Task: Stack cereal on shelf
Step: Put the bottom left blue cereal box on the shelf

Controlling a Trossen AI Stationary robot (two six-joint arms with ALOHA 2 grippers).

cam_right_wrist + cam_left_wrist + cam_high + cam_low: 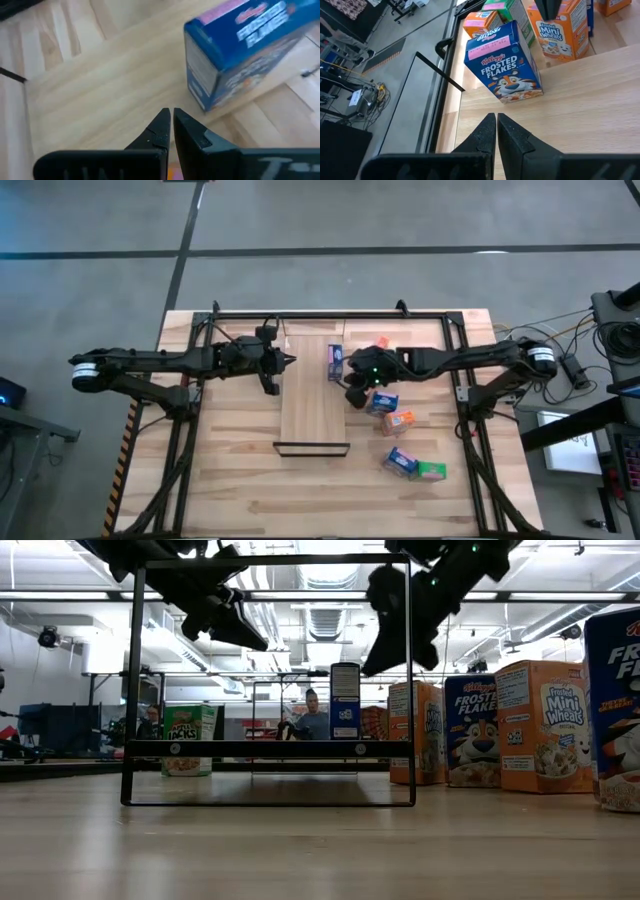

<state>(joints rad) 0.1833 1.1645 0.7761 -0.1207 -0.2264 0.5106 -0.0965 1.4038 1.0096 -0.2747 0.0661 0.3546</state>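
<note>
Blue Frosted Flakes box bearing a pink label strip, white lettering and an orange tiger, standing on the pale, light-grained wood shelf. At 1 o'clock from it in the left wrist view, an orange Frosted Mini Wheats box printed with white lettering; at 12 o'clock, a green box. Both arms are black, against a tan planked tabletop.

Overhead camera looks straight down; low one sits at tabletop level; both wrist cameras closely share the shelf
</note>
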